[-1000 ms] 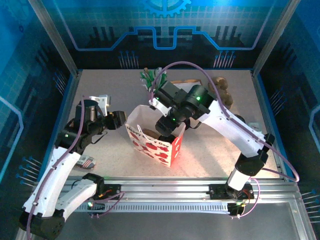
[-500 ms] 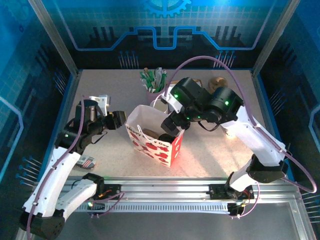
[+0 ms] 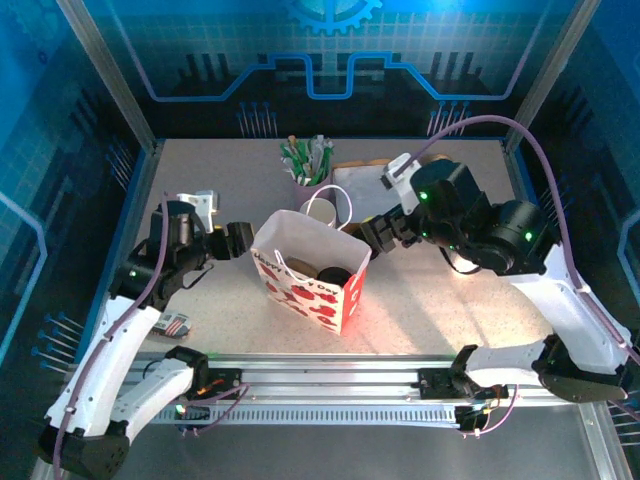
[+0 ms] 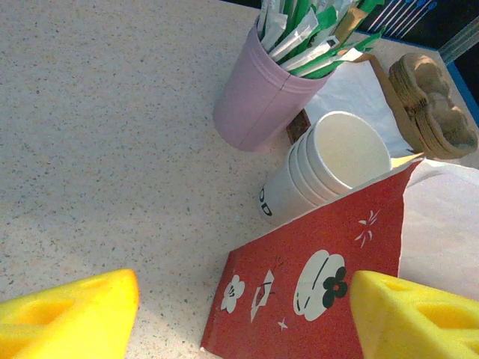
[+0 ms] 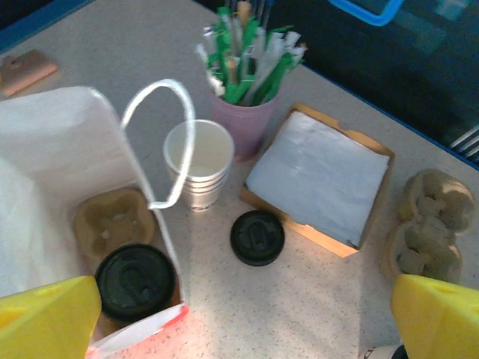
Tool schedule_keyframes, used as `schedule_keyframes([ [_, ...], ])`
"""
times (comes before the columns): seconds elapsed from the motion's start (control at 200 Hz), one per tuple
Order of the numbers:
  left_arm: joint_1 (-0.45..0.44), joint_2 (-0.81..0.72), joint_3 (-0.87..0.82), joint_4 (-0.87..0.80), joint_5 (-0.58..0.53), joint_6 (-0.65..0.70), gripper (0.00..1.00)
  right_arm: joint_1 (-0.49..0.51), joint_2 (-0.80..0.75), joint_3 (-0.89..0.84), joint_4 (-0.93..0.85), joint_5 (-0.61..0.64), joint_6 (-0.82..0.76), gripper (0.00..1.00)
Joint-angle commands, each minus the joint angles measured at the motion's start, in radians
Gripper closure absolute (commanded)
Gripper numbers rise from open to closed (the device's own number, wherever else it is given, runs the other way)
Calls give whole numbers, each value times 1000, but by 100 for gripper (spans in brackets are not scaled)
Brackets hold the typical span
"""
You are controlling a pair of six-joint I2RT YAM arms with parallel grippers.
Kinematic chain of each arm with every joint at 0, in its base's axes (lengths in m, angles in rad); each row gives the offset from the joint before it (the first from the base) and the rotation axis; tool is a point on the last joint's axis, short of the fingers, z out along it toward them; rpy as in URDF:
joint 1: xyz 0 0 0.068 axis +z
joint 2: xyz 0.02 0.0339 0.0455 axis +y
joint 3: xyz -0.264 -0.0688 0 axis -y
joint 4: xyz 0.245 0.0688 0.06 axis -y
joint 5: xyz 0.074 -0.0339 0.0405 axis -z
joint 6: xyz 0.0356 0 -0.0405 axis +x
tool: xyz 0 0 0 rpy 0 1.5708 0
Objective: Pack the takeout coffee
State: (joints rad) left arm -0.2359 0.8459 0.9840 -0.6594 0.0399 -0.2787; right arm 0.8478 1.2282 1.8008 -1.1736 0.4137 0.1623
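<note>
My lidded takeout coffee (image 5: pixel 136 282) sits in a cardboard carrier (image 5: pixel 112 221) inside the red-and-white gift bag (image 3: pixel 300 295). My right tool (image 3: pixel 372 237) gapes empty beside the bag, and my left tool (image 3: pixel 240 240) is likewise spread wide.

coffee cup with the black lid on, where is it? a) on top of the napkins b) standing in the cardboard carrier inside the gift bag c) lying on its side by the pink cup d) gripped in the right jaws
b: in the right wrist view the coffee cup, lid on, stands in the cardboard carrier at the bottom of the open gift bag.
</note>
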Motion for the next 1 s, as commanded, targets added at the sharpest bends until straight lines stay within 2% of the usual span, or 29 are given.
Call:
schedule_keyframes([
  [0.0,7,-24,-17,27,-30,16,19,-65,-62,-72,110,13,32,0],
  [0.29,7,-57,-31,49,-54,8,1,-277,-116,-173,136,-82,88,0],
  [0.605,9,-103,-55,85,-74,-12,1,-482,-148,-275,164,-97,113,0],
  [0.87,9,-126,-76,108,-81,-42,1,-570,-132,-381,195,-39,181,0],
  [0.995,9,-136,-87,122,-72,-61,1,-601,-88,-372,160,-21,201,0],
])
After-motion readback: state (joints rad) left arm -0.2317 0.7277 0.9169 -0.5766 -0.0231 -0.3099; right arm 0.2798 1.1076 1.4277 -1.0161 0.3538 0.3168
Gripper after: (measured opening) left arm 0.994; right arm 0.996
